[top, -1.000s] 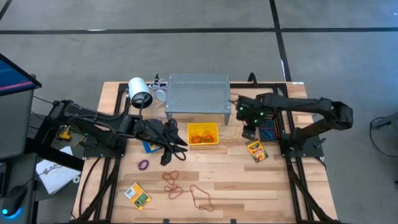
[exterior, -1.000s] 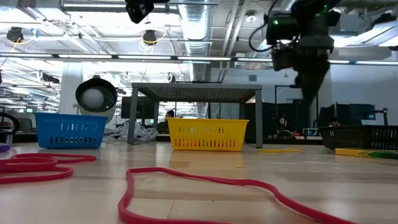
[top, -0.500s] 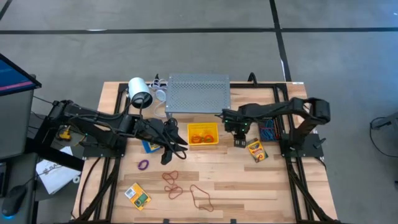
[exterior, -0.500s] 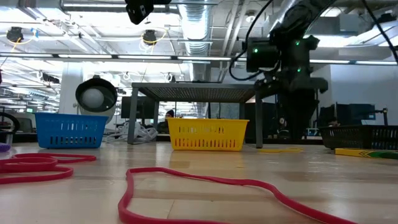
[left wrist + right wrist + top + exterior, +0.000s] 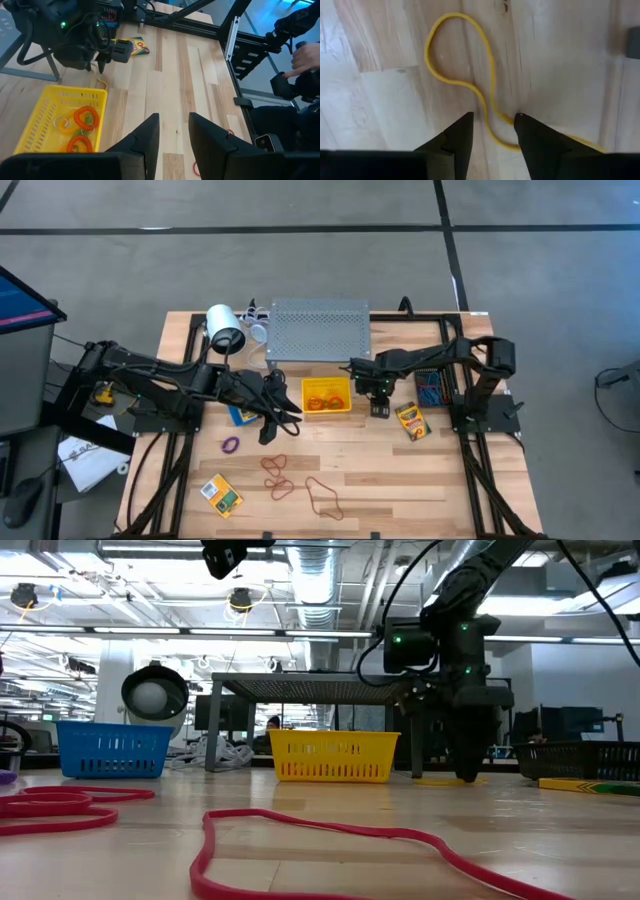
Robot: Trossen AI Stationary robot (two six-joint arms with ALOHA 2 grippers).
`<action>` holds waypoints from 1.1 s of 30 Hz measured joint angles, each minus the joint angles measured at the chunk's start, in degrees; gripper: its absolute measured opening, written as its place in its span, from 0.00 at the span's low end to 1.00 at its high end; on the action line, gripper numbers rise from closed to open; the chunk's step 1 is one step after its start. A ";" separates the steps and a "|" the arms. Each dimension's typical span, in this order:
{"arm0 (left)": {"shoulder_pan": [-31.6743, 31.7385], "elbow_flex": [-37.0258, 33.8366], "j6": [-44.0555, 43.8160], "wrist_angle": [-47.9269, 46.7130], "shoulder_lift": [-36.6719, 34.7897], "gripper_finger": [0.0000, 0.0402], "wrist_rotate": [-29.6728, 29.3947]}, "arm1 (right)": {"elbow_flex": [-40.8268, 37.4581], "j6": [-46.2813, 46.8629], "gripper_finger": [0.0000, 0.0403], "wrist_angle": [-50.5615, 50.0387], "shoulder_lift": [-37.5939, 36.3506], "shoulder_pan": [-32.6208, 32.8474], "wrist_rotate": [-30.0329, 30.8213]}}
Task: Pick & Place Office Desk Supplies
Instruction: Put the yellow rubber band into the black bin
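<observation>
The right gripper (image 5: 492, 131) stands open over a yellow rubber band (image 5: 470, 75) on the table beside the yellow bin (image 5: 327, 395), so next it should close.

Thin yellow rubber-band loop (image 5: 470, 85), flat on wood beside crayon box (image 5: 410, 420).

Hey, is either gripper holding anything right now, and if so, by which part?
Nothing is held. The right gripper is open, straddling a yellow rubber band lying on the table. The left gripper is open and empty.
</observation>
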 joint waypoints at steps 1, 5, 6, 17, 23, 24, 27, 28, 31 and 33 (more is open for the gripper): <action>0.00 0.00 -0.01 0.01 0.00 0.25 0.00 | 0.08 -0.12 0.36 0.00 0.23 0.00 0.07; 0.00 0.00 -0.01 0.00 0.00 0.25 0.00 | 0.06 -0.21 0.29 0.21 0.29 -0.05 0.35; 0.00 0.00 -0.01 0.00 0.02 0.25 0.00 | -0.02 -0.21 0.26 0.34 0.18 -0.11 0.42; 0.00 0.00 -0.01 0.02 0.01 0.25 0.00 | -0.11 1.24 0.01 0.56 0.15 -0.15 1.29; 0.00 0.00 -0.01 0.02 0.00 0.25 0.00 | -0.28 3.93 0.00 -0.28 -1.02 0.16 3.31; 0.00 0.00 -0.01 0.02 0.00 0.25 0.00 | -0.28 4.29 0.00 -0.61 -1.97 0.36 4.17; 0.00 0.00 -0.01 0.01 0.01 0.25 0.00 | -0.41 5.35 0.00 -4.92 -5.29 0.48 6.21; 0.00 0.00 -0.01 -0.02 0.01 0.25 0.00 | -0.15 5.98 0.00 -4.75 -6.73 0.37 6.41; 0.00 0.02 -0.01 -0.04 0.02 0.25 0.00 | 0.38 7.58 0.00 -7.24 -11.04 0.09 7.01; 0.00 0.02 -0.01 -0.24 0.02 0.25 0.11 | 0.09 8.60 0.00 -9.51 -12.98 -0.03 7.23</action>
